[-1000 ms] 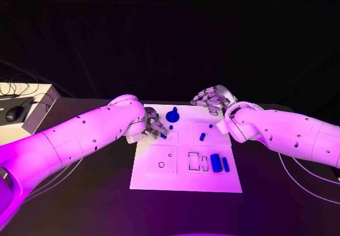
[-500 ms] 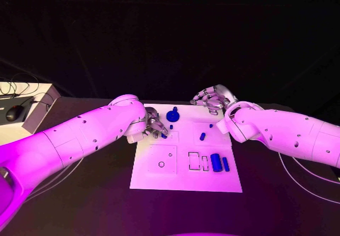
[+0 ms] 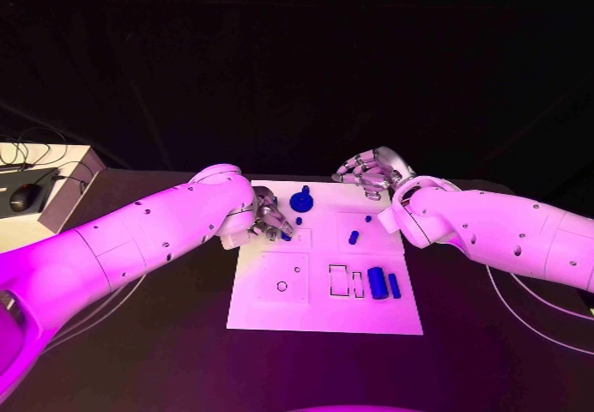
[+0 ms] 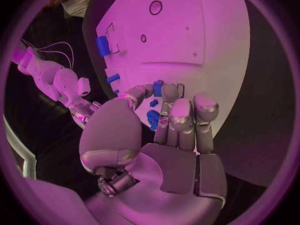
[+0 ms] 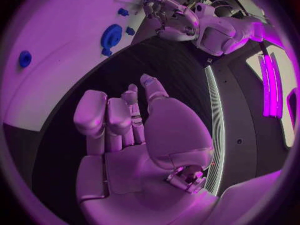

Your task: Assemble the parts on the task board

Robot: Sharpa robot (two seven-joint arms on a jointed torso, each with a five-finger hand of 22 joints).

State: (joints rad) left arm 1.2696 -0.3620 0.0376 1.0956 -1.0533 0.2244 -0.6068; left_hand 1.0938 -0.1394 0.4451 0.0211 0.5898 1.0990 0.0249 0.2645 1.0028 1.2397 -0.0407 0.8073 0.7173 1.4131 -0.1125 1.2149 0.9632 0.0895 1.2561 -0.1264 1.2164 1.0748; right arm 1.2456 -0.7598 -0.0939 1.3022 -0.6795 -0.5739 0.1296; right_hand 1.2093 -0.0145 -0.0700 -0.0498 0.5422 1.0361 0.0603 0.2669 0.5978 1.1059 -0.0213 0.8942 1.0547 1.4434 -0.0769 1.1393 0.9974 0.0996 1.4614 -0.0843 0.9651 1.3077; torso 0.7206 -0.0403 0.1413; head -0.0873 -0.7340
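Task board (image 3: 324, 313) | blue parts (image 3: 378, 283): about seven | left hand (image 3: 270, 219) pinches one | right hand (image 3: 369, 174) curled, holds nothing

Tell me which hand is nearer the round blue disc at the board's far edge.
Left. The left hand works on the task board just beside the round blue disc; the right hand hovers off the far edge, farther away.
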